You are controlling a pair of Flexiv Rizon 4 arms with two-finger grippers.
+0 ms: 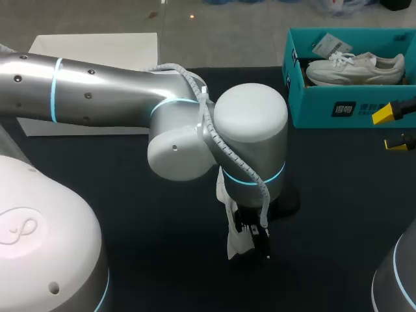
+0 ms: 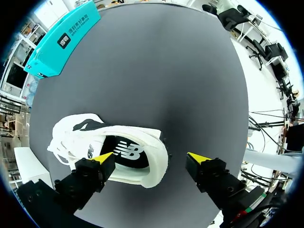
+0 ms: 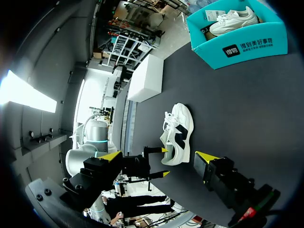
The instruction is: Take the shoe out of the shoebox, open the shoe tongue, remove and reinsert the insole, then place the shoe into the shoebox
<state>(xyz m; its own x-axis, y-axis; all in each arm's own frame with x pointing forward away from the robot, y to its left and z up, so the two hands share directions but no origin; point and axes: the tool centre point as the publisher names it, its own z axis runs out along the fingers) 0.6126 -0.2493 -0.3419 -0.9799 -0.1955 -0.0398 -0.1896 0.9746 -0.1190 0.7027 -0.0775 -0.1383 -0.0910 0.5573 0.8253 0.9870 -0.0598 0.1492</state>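
We are holding our left fingers spread wide and low over the white shoe, which is standing on its sole on the dark desk, in the lower middle of the head view, mostly hidden there under our left arm. In the left wrist view the shoe's heel opening is sitting between the fingers: one yellow tip is overlapping the collar, and we cannot tell whether it is touching, while the other is standing clear, so nothing is being gripped. The dark insole is showing inside the opening and is looking seated. At the right edge of the head view our right fingers are hanging open and empty, well apart from the shoe and just in front of the shoebox; in the right wrist view they are pointing across the desk toward the shoe. Farther back, at the upper right, the teal shoebox is standing open with a second shoe lying in it. We are judging the first step done, since this shoe is out of the box. We cannot tell whether the tongue has been opened. The insole work seems to be ahead of us or already finished, and placing the shoe in the box remains.
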